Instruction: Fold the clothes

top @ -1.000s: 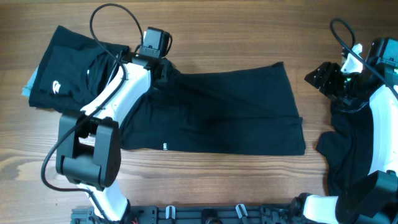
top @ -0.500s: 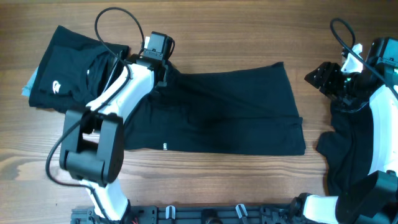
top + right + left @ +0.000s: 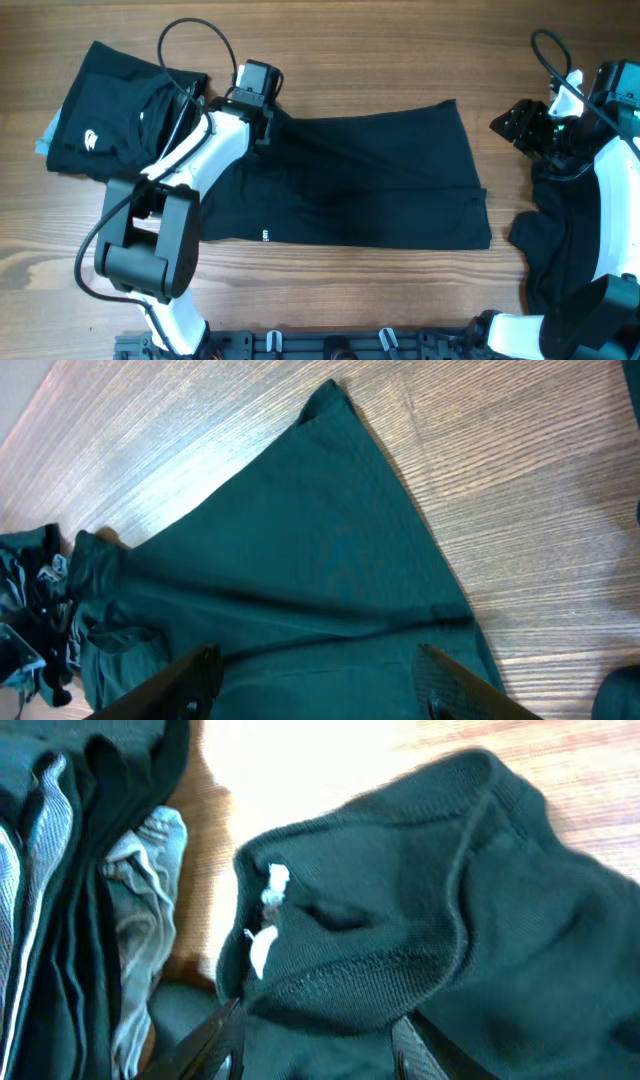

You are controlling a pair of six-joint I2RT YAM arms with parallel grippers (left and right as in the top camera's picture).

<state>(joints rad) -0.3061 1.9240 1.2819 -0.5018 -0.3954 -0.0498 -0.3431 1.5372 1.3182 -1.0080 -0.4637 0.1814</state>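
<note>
The black shirt point(image 3: 380, 180) lies spread across the middle of the table point(image 3: 400, 50), its long axis running from nine to three o'clock. At its ten o'clock corner the left gripper point(image 3: 262, 118) hovers part open over the collar end, where the wrist view shows a small white tag. Over the last second this wrist has crept a little toward four o'clock, inward over the shirt, and the forearm has swung with it. The cloth itself has barely shifted; only a taut crease runs from the collar end toward four o'clock. We read this as the approach to a grasp of that corner, with the closing of the jaws yet to come.

The right gripper point(image 3: 508, 122) has not moved: it hangs at two o'clock, off the shirt, jaws spread and empty. A folded stack point(image 3: 105, 125) sits at ten o'clock, and another dark pile point(image 3: 545, 255) waits at four o'clock.
</note>
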